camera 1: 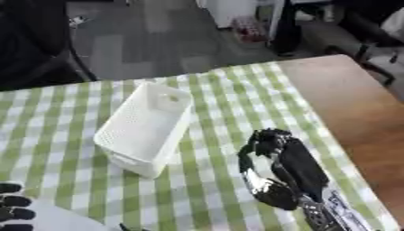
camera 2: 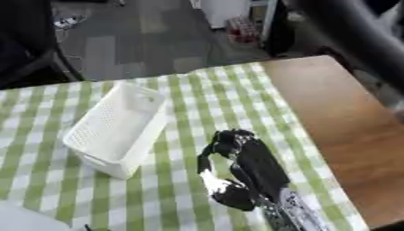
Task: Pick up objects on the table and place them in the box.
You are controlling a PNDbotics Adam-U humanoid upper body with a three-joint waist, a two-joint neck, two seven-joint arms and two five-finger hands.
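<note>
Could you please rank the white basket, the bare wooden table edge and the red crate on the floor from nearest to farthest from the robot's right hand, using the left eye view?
From the right hand:
1. Bare wooden table edge, just right.
2. White basket, to its left.
3. Red crate, far beyond the table.

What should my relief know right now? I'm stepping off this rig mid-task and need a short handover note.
Right hand: low over the green-and-white checked tablecloth, right of the white perforated plastic box, fingers curled; whether it holds anything can't be told.
Left hand: idle at the lower left corner, fingers only showing.
Box: appears empty, lying at an angle on the cloth.
Done: nothing visibly boxed.
Left: no loose objects visible on the cloth; check the right hand.
</note>
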